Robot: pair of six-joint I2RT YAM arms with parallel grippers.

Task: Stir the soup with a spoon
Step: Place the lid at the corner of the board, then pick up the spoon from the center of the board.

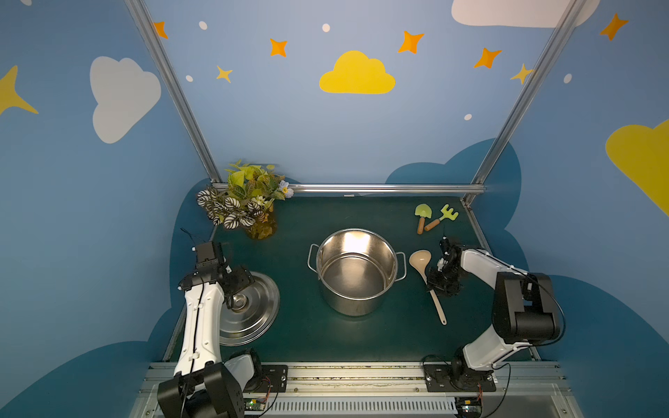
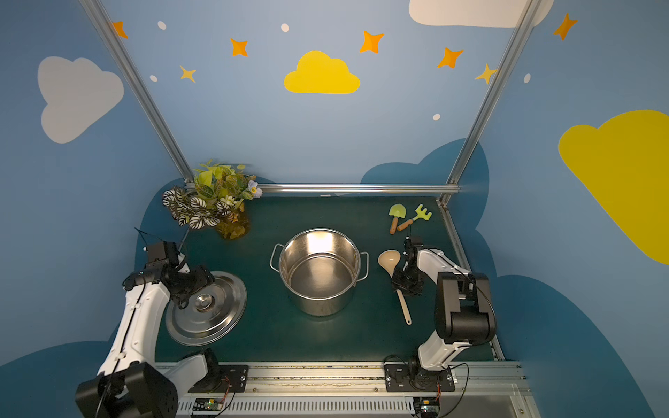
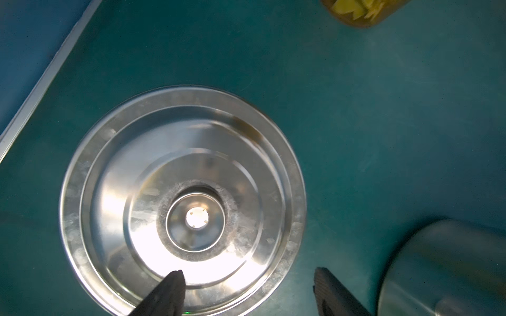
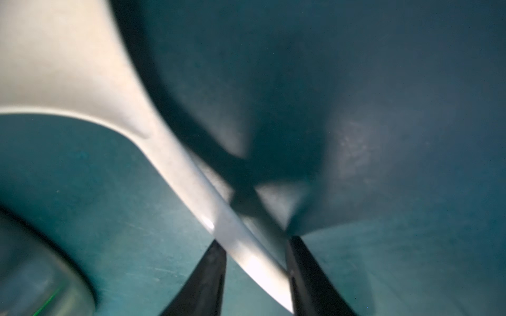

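Observation:
The spoon (image 1: 420, 260) (image 2: 389, 260), a beige ladle, lies on the green mat just right of the steel pot (image 1: 347, 304) (image 2: 318, 304), bowl toward the back. My right gripper (image 1: 432, 286) (image 2: 398, 287) (image 4: 257, 242) is down over the handle's upper part. In the right wrist view the handle (image 4: 246, 254) runs slantwise between the two black fingers and touches both. The pot is uncovered and shows bare steel inside; no soup shows. My left gripper (image 1: 233, 298) (image 2: 182, 302) (image 3: 249, 273) hangs open above the pot's lid (image 1: 253, 315) (image 3: 180, 191), holding nothing.
A potted plant (image 1: 246, 202) stands at the back left. A green toy shovel (image 1: 421, 213) and a toy rake (image 1: 443, 215) lie at the back right, behind my right arm. A metal rail (image 1: 362, 188) borders the mat's far edge.

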